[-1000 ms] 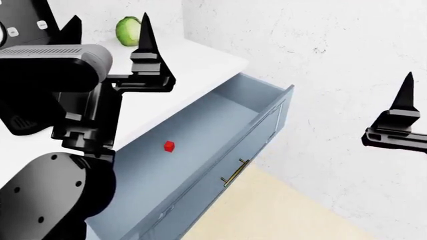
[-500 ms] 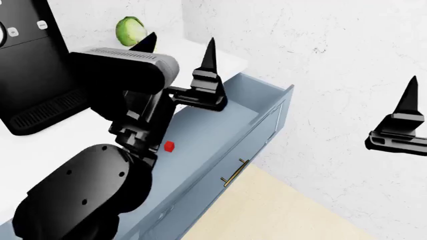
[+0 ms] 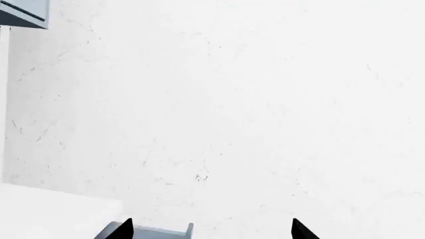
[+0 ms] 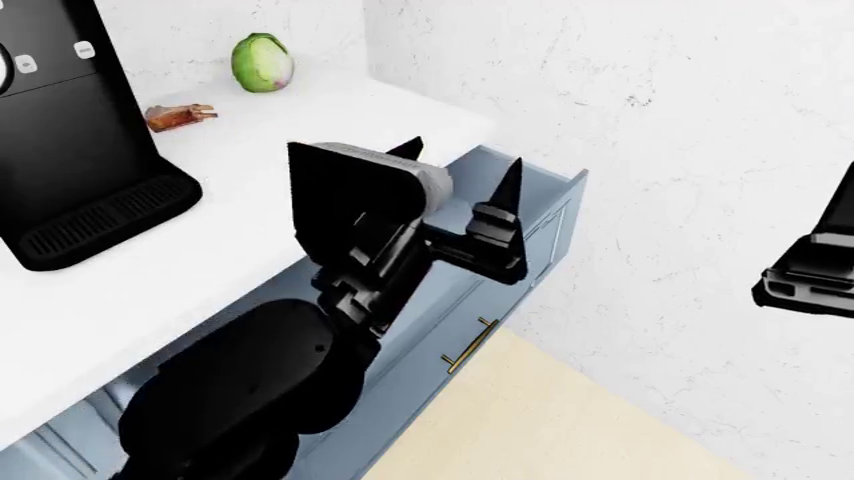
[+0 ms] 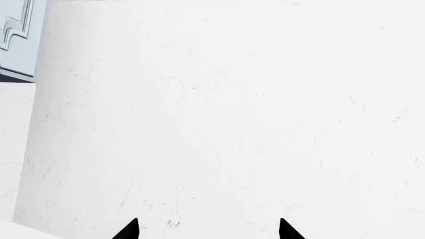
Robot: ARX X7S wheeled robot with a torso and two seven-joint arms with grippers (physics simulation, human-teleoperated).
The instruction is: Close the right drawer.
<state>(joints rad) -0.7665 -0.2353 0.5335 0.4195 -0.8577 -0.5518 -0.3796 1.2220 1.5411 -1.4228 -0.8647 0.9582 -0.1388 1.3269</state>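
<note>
Leftmost, on the white worktop [image 4: 267, 200], a black appliance [image 4: 67, 140] and green vegetable [image 4: 262, 62] stand well behind the left gripper [image 4: 454, 200], whose fingers [image 4: 507, 190] are spread empty over the right drawer [image 4: 541, 215], pulled out below them. Rigid and likely smooth-sliding, it should yield to a push on its front near the brass handle [image 4: 470, 343]. Its interior is hidden by the arm. The right gripper [image 4: 821, 270], cropped, shows parted fingers in its wrist view.

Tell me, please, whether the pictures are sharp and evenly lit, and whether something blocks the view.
Head view: sharp, flat even light, no glare; the left arm hides much of the right drawer. Left wrist view: almost only bright white wall, with the left tool tips at the edge. Right wrist view: the same washed-out wall, and the right tool tips barely showing.
</note>
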